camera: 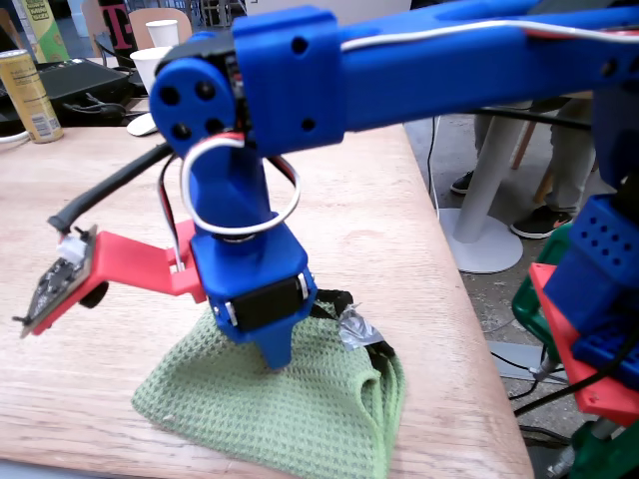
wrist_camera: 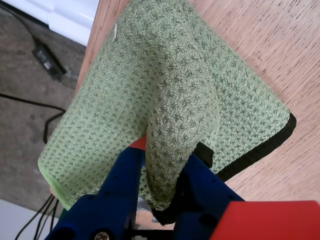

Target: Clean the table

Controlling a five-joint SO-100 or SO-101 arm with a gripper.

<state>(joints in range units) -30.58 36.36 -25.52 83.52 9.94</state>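
Tabletop [camera: 399, 230]: light wood, fills most of fixed view; can [camera: 28, 95] and paper cups [camera: 155, 50] at upper left, well apart from work area. Green cloth [camera: 270, 409] lies lower centre near front edge. Tool [wrist_camera: 162, 175] clamped on a raised fold of cloth, per wrist view. Step judged: wiping w/ cloth gripped. Next: drag cloth across tabletop, keeping downward pressure and grip firm.

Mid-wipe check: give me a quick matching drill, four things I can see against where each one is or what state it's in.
Things:
1. green cloth
2. end effector
3. yellow can
4. white paper cup

Places or states:
A. far left corner of the table, upright
B. behind the arm's elbow joint, far side
C. pinching a raised fold
D. spread at the table's near edge

Pairs: 1-D, 2-C, 3-A, 4-B
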